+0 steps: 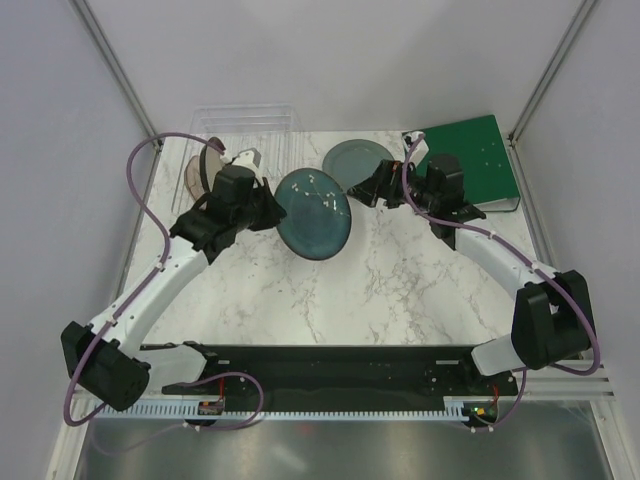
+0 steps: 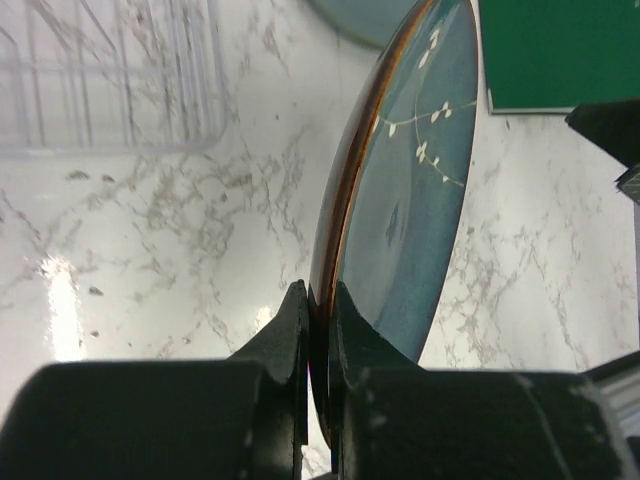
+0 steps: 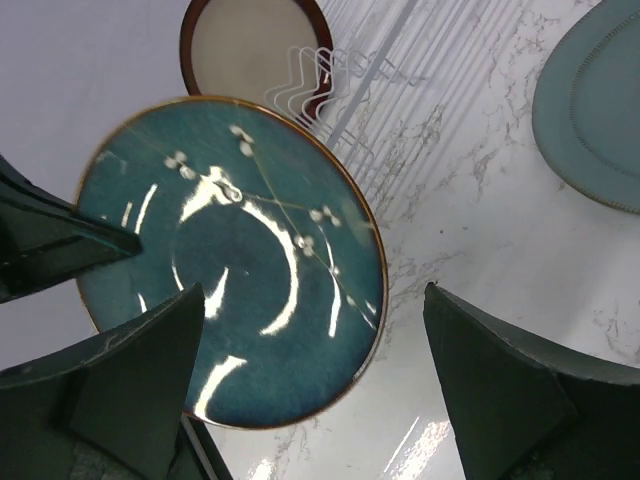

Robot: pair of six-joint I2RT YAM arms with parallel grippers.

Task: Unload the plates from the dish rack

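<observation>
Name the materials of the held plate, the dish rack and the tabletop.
The held plate looks like glazed ceramic: glossy teal face, sharp glare, brown rim. The dish rack looks like clear plastic: see-through dividers. The tabletop has a polished, grey-veined marble look; stone or laminate unclear.

- Bright, even overhead light; shadows on the marble table point(image 1: 400, 290) are soft.
- White glare arcs streak the teal plate point(image 3: 230, 300) ahead of the right gripper point(image 3: 310, 300).
- A blown-out patch sits on the marble table left of the left gripper point(image 2: 318, 300), whose near fingers look soft-focused.
</observation>
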